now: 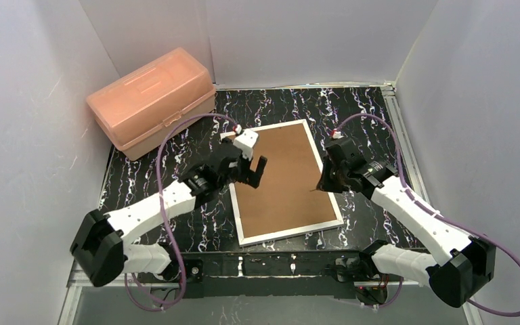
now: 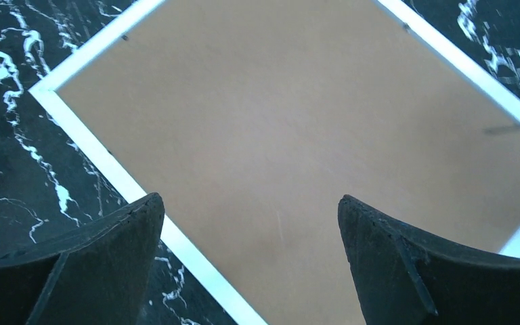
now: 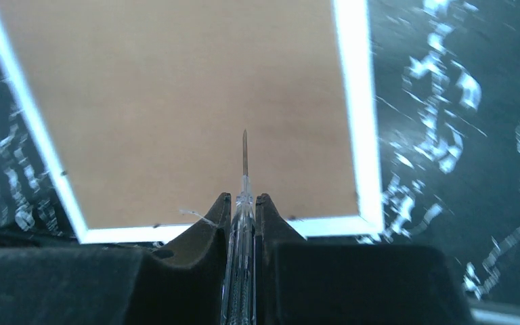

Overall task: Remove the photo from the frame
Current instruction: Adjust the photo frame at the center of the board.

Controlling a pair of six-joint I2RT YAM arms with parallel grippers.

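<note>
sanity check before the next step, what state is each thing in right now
picture frame: face down, brown backing in place
photo: hidden
pink plastic box: lid closed
left gripper: open, over the frame
right gripper: shut on the small screwdriver
small screwdriver: held, tip over the backing

The frame (image 1: 291, 193) lies brown back up, its front hidden.

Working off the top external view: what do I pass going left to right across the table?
Translucent pink plastic box → open left gripper → face-down white-bordered rectangular frame with brown fibreboard back → right gripper shut on a thin clear-handled tool.
</note>
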